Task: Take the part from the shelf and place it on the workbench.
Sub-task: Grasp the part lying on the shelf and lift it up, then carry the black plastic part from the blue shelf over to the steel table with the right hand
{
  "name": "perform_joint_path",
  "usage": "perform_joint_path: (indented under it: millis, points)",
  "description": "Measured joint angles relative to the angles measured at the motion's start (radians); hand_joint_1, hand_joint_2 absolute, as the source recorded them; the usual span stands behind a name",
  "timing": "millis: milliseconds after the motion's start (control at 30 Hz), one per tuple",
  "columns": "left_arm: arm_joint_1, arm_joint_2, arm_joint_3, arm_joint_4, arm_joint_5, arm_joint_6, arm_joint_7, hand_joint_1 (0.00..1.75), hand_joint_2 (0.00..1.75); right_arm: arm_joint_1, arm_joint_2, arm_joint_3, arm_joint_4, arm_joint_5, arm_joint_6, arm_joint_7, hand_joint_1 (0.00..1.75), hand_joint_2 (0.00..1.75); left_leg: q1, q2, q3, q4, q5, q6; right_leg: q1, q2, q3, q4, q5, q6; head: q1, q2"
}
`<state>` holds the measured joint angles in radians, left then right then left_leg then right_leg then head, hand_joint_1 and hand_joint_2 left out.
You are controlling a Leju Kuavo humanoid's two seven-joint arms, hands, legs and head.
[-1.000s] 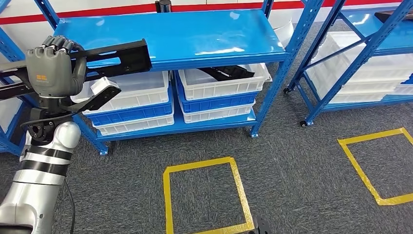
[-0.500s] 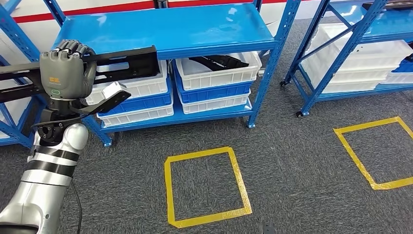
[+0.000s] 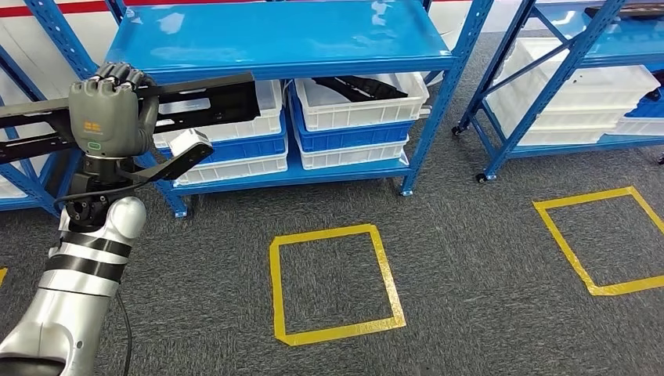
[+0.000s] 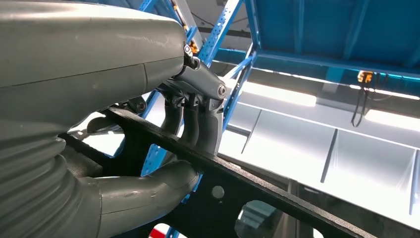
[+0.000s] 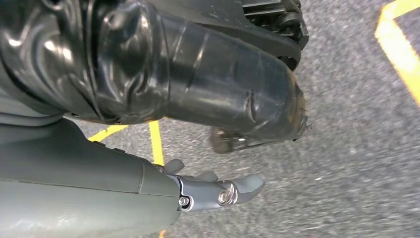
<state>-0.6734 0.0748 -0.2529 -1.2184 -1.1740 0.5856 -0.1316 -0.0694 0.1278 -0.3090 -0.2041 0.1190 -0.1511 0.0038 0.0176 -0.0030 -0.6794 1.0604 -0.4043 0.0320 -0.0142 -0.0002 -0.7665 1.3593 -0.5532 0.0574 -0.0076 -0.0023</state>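
Part [image 3: 196, 98]: you see this long black perforated bar raised level in front of the blue shelf [image 3: 282, 39], the left hand [image 3: 106, 117] wrapped tightly around it. Your right hand [image 5: 208, 191] hangs empty over the carpet, fingers loosely extended.

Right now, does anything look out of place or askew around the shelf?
Nothing looks spilled or damaged. The left hand holds the long black part level, and another black part juts above the rim of a white bin.
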Motion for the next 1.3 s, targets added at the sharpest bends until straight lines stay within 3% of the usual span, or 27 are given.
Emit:
perform_joint_path:
  millis: [67,100,167,200,233,267,300,333,400,433,467,500,567,633,667,733,800,867,933,967,1000,1033,1100,1167,1200,1267,1300]
  points:
    - [0.0,0.0,0.0,0.0,0.0,0.0,0.0,1.75,1.75,0.0,0.0,0.0,0.0,0.0,0.0,0.0,0.0,0.0,0.0,0.0,-0.006,0.0,0.005,-0.001,0.0,0.0,0.012,-0.009,0.008,0.004,0.0,0.0]
    - [0.001,0.0,0.0,0.0,0.0,0.0,0.0,1.75,1.75,0.0,0.0,-0.001,0.0,0.0,0.0,0.0,0.0,0.0,0.0,0.0,-0.015,0.0,0.013,-0.003,0.0,0.0,0.043,-0.044,0.022,0.009,0.0,0.0]
    - [0.001,0.0,0.0,0.0,0.0,0.002,0.001,1.75,1.75,-0.002,-0.001,-0.002,-0.001,0.0,0.0,0.0,0.0,0.0,0.001,0.001,-0.041,-0.008,0.053,-0.02,0.007,0.001,0.159,-0.21,0.037,0.003,0.0,0.0]
    - [0.002,-0.001,0.0,0.0,0.0,0.005,0.001,1.75,1.75,-0.003,-0.002,-0.003,-0.001,0.002,0.0,0.0,0.0,0.0,0.002,0.0,-0.049,-0.017,0.075,-0.031,0.011,0.002,0.206,-0.285,0.042,-0.006,0.001,0.0]
    - [0.003,-0.001,0.0,-0.001,0.0,0.008,0.002,1.75,1.75,-0.003,-0.003,-0.004,-0.001,0.003,0.0,0.0,0.0,0.0,0.003,0.0,-0.054,-0.026,0.094,-0.042,0.012,0.001,0.232,-0.338,0.042,-0.018,0.001,0.0]
    - [0.005,-0.001,0.002,-0.001,0.001,0.011,0.003,1.75,1.75,-0.003,-0.002,-0.006,-0.001,0.006,0.0,0.001,0.0,0.0,0.003,-0.001,-0.058,-0.028,0.09,-0.048,0.009,0.0,0.228,-0.342,0.054,-0.026,0.002,0.0]
    - [0.007,0.001,0.003,0.0,0.001,0.013,0.004,1.75,1.75,-0.002,-0.002,-0.007,-0.001,0.01,0.0,0.002,0.0,0.0,0.003,-0.001,-0.064,-0.016,0.067,-0.052,0.004,-0.001,0.223,-0.346,0.066,-0.034,0.001,0.0]
    - [0.01,0.002,0.006,-0.001,0.003,0.017,0.006,1.75,1.75,-0.002,-0.003,-0.009,-0.001,0.013,0.0,0.004,0.0,0.0,0.004,0.0,-0.074,0.021,0.022,-0.055,0.001,-0.003,0.216,-0.349,0.079,-0.042,-0.001,0.0]
    - [0.018,0.006,0.014,-0.001,0.009,0.026,0.007,1.75,1.75,-0.001,-0.004,-0.011,-0.001,0.017,0.0,0.007,0.0,0.0,0.004,0.0,-0.096,0.145,-0.081,-0.058,0.003,-0.004,0.195,-0.346,0.099,-0.053,-0.002,0.0]
    - [0.024,0.009,0.019,-0.001,0.011,0.029,0.007,1.75,1.75,-0.001,-0.005,-0.011,-0.001,0.018,0.0,0.008,0.0,0.0,0.004,0.0,-0.102,0.207,-0.111,-0.06,0.004,-0.004,0.183,-0.345,0.109,-0.054,-0.002,0.0]
    - [0.029,0.011,0.023,-0.001,0.013,0.03,0.007,1.75,1.75,0.0,-0.006,-0.012,-0.001,0.019,0.0,0.009,0.0,0.0,0.004,-0.001,-0.096,0.242,-0.117,-0.061,0.006,-0.004,0.171,-0.343,0.117,-0.054,-0.002,0.0]
    - [0.033,0.013,0.027,-0.002,0.013,0.03,0.007,1.75,1.75,0.0,-0.008,-0.012,-0.001,0.019,0.0,0.01,0.0,0.0,0.004,0.0,-0.074,0.242,-0.105,-0.061,0.006,-0.004,0.159,-0.34,0.124,-0.053,-0.002,0.0]
    - [0.036,0.014,0.034,-0.006,0.014,0.031,0.007,1.75,1.75,-0.001,-0.011,-0.012,-0.001,0.019,0.0,0.012,0.0,0.0,0.004,0.0,0.018,0.139,-0.077,-0.059,0.006,-0.004,0.139,-0.333,0.136,-0.047,-0.002,0.0]
    - [0.036,0.015,0.038,-0.012,0.014,0.031,0.007,1.75,1.75,-0.002,-0.013,-0.013,-0.001,0.02,0.0,0.015,0.0,0.0,-0.001,-0.002,0.094,0.027,-0.078,-0.052,0.009,-0.006,0.126,-0.327,0.146,-0.037,-0.001,0.0]
    - [0.036,0.016,0.039,-0.014,0.015,0.032,0.007,1.75,1.75,-0.002,-0.014,-0.013,-0.001,0.021,0.0,0.016,0.0,0.0,-0.005,-0.003,0.107,0.002,-0.087,-0.047,0.009,-0.006,0.123,-0.326,0.151,-0.03,-0.001,0.0]
    - [0.036,0.017,0.041,-0.017,0.018,0.033,0.006,1.75,1.75,-0.001,-0.015,-0.015,-0.001,0.024,0.0,0.017,0.0,0.0,-0.01,-0.004,0.105,-0.005,-0.078,-0.034,0.01,-0.005,0.12,-0.329,0.163,-0.016,0.0,0.0]
    - [0.031,0.018,0.042,-0.018,0.019,0.031,0.002,1.75,1.75,-0.001,-0.018,-0.017,-0.001,0.027,0.0,0.019,0.0,0.0,-0.008,0.0,0.093,-0.014,-0.059,-0.017,0.011,-0.003,0.105,-0.314,0.147,-0.009,0.0,0.0]
    - [0.022,0.018,0.043,-0.018,0.019,0.028,-0.001,1.75,1.75,-0.002,-0.021,-0.019,0.0,0.029,0.0,0.023,0.0,0.0,-0.003,0.004,0.067,-0.02,-0.033,-0.003,0.009,-0.001,0.067,-0.231,0.077,-0.016,0.001,0.0]
    - [0.017,0.018,0.043,-0.018,0.019,0.026,-0.002,1.75,1.75,-0.002,-0.021,-0.021,0.0,0.032,0.0,0.025,0.0,0.0,-0.003,0.004,0.036,-0.02,-0.01,0.0,0.006,-0.001,0.031,-0.1,0.004,-0.019,0.002,0.0]
    - [0.016,0.018,0.043,-0.018,0.019,0.025,-0.002,1.75,1.75,-0.002,-0.021,-0.022,-0.001,0.032,0.0,0.026,0.0,0.0,-0.003,0.004,0.021,-0.019,0.002,-0.001,0.004,-0.001,0.026,-0.053,-0.009,-0.013,0.002,0.0]
    - [0.016,0.018,0.043,-0.018,0.019,0.024,-0.003,1.75,1.75,-0.002,-0.022,-0.023,-0.001,0.032,0.0,0.027,0.0,0.0,-0.002,0.004,0.007,-0.019,0.013,-0.004,0.002,-0.001,0.038,-0.041,-0.004,-0.002,0.002,0.0]
    - [0.015,0.018,0.043,-0.018,0.019,0.024,-0.004,1.75,1.75,-0.003,-0.022,-0.024,-0.001,0.033,0.001,0.027,0.0,0.0,-0.001,0.005,-0.006,-0.019,0.023,-0.007,0.0,-0.001,0.068,-0.066,0.015,0.009,0.003,0.0]
    - [0.012,0.018,0.044,-0.018,0.02,0.024,-0.006,1.75,1.75,-0.005,-0.023,-0.026,-0.001,0.034,0.001,0.027,0.0,0.0,0.001,0.005,-0.028,-0.018,0.044,-0.017,-0.001,-0.001,0.17,-0.2,0.043,0.021,0.003,0.0]
    - [0.007,0.018,0.045,-0.019,0.021,0.024,-0.008,1.75,1.75,-0.006,-0.024,-0.027,-0.001,0.034,0.001,0.027,0.0,0.0,0.001,0.005,-0.04,-0.022,0.065,-0.029,0.003,0.004,0.242,-0.315,0.04,0.011,0.001,0.0]
    - [0.006,0.018,0.045,-0.02,0.021,0.024,-0.009,1.75,1.75,-0.007,-0.024,-0.028,-0.001,0.034,0.001,0.028,0.0,0.0,0.001,0.005,-0.042,-0.027,0.077,-0.036,0.007,0.006,0.251,-0.339,0.036,0.003,0.001,0.0]
    - [0.004,0.019,0.044,-0.019,0.022,0.024,-0.01,1.75,1.75,-0.006,-0.025,-0.031,-0.001,0.034,0.0,0.028,0.0,0.0,0.004,0.003,-0.043,-0.041,0.095,-0.05,0.005,0.008,0.238,-0.347,0.051,-0.016,0.001,0.0]
    - [0.003,0.02,0.045,-0.018,0.023,0.024,-0.01,1.75,1.75,-0.007,-0.025,-0.032,0.0,0.034,0.0,0.028,0.0,0.0,0.005,0.003,-0.047,-0.036,0.082,-0.056,0.002,0.008,0.234,-0.348,0.062,-0.027,0.001,0.0]
